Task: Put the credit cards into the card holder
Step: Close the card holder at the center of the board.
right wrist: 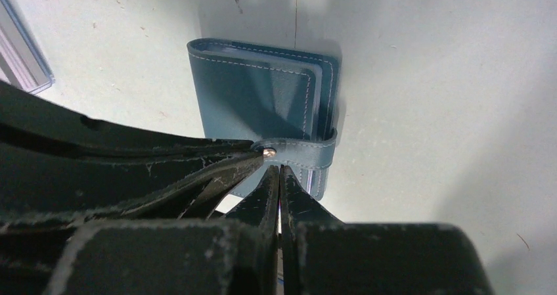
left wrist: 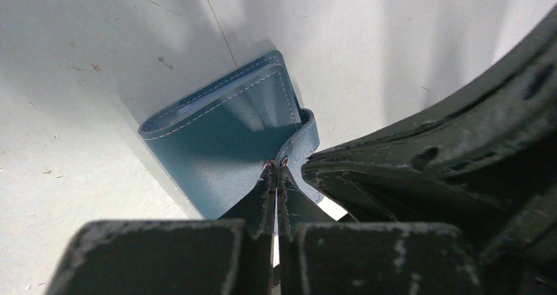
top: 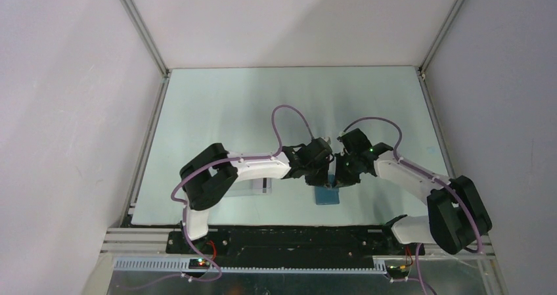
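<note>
Counter (top: 217, 111): pale surface. Clear box (top: 257, 188): at 9 o'clock of the card holder, partly under the left arm (top: 253, 167). Card holder (top: 327, 195): teal, folded, lying on the counter near its 6 o'clock edge. Left tool (left wrist: 276, 169): fingers pressed together, tips touching the clasp tab (right wrist: 302, 147). Right tool (right wrist: 280, 171): fingers pressed together, tips just beside the tab, at its 6 o'clock side

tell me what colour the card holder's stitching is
Whitish stitching on the teal-blue card holder, clearest in the right wrist view.
</note>
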Controlling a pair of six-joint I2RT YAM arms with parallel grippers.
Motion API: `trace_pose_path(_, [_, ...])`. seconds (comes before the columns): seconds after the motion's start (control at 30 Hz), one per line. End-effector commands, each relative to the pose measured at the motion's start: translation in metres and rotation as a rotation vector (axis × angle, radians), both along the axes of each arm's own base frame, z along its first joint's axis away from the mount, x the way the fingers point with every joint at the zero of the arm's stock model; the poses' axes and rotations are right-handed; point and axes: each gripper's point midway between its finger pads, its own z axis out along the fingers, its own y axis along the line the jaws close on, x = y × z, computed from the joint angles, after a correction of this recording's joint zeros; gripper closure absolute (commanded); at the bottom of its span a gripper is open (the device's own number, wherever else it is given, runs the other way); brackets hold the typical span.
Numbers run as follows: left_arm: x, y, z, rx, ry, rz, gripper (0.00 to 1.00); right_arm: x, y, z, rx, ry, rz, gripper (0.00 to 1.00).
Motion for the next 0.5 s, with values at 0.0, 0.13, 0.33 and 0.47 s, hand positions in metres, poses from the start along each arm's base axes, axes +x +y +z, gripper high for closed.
trace_pose_path(0.0, [0.009, 0.003, 0.007, 0.003, -0.048, 0.003, 1.00, 0.009, 0.008, -0.002, 0.008, -0.019, 0.013, 1.00])
trace_pose_path(0.13, [0.006, 0.004, -0.001, 0.014, -0.029, 0.001, 1.00, 0.010, 0.010, -0.005, 0.004, -0.018, 0.016, 1.00])
trace_pose_path(0.33, [0.004, 0.007, -0.005, 0.022, -0.017, 0.007, 1.00, 0.011, 0.012, -0.011, -0.007, -0.011, 0.019, 1.00])
trace_pose_path(0.47, [0.003, 0.008, -0.006, 0.029, -0.006, 0.013, 1.00, 0.009, 0.012, -0.017, -0.025, 0.000, 0.022, 1.00])
